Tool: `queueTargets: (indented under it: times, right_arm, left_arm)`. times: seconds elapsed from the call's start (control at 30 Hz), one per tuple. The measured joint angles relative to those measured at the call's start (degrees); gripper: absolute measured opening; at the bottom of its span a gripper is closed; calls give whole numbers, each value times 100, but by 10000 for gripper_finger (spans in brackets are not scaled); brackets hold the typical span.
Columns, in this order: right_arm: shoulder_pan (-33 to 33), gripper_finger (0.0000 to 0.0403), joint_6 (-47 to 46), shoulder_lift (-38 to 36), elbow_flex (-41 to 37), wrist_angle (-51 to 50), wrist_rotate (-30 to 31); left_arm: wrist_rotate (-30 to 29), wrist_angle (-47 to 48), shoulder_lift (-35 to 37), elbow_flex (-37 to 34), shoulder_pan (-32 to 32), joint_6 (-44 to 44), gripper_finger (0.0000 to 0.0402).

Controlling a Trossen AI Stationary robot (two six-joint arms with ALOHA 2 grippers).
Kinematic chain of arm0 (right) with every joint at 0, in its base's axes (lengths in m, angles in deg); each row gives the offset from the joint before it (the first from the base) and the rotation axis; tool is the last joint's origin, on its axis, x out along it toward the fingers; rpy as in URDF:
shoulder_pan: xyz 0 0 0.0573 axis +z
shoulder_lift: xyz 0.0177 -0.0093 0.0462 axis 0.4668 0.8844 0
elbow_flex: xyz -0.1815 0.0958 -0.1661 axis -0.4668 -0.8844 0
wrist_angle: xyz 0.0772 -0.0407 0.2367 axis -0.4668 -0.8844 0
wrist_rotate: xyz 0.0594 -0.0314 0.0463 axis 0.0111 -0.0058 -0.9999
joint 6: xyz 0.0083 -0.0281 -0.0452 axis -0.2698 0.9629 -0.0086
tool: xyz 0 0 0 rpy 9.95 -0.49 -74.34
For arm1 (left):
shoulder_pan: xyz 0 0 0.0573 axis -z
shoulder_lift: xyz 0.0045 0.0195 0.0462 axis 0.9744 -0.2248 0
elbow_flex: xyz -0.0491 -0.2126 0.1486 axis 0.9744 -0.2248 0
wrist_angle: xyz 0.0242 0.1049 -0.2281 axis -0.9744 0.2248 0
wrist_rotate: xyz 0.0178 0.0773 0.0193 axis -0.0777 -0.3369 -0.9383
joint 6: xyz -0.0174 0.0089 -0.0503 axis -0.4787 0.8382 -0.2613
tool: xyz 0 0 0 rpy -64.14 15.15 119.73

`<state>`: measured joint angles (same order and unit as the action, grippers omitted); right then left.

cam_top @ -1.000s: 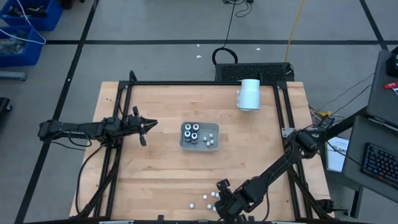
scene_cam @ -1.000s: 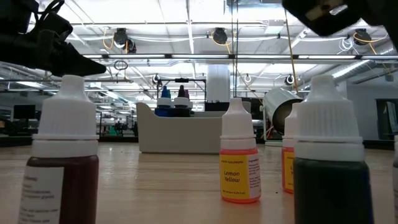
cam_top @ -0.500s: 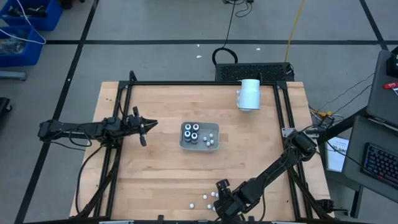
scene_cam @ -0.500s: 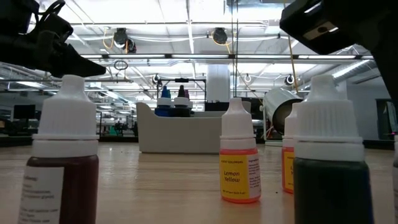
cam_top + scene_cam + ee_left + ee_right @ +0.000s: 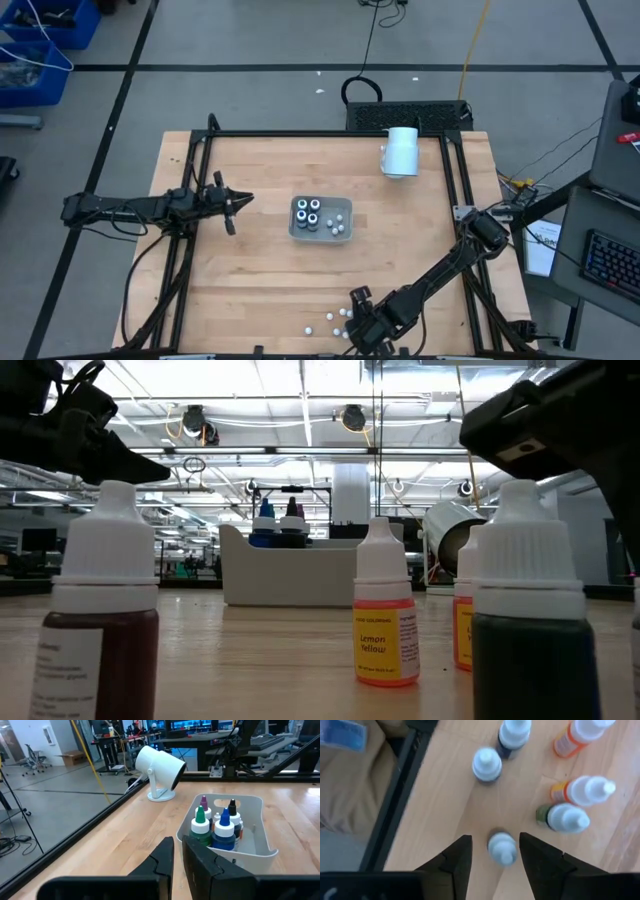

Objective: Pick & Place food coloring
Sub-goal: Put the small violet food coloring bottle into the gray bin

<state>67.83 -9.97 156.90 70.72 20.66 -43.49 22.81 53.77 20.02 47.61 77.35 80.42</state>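
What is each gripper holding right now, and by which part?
Nothing is held. The right gripper is open, straddling an upright white-capped bottle without gripping it. The left gripper is shut and empty, short of the tray.

Bright even overhead light, soft shadows, blurred right wrist view

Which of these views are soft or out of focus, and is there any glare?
Right wrist view: the bottle between the right gripper fingers looks motion-blurred. Low view: the nearest bottles are soft, the Lemon Yellow one reads clearly, ceiling lights glare behind. Left wrist view: sharp on the tray. High view: evenly lit.
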Motion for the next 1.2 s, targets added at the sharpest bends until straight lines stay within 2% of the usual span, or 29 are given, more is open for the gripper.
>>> queueTargets:
  times: [0.27,0.6,0.8,1.03,1.2]
  right_arm:
    - [-2,117,-6,0,0,102,-7]
    - [-68,50,-184,-7,2,-28,-11]
    - [-170,49,-376,-87,7,-490,-12]
    - [-548,47,-130,-1023,2,-1113,33]
    - [-1075,47,375,-1965,4,-1100,996]
  left_arm:
    - [-1,0,2,0,0,1,47]
    - [-3,0,0,0,0,3,47]
    - [-5,0,2,0,0,16,47]
    - [-5,0,0,0,0,127,47]
    - [-5,2,0,2,0,151,47]
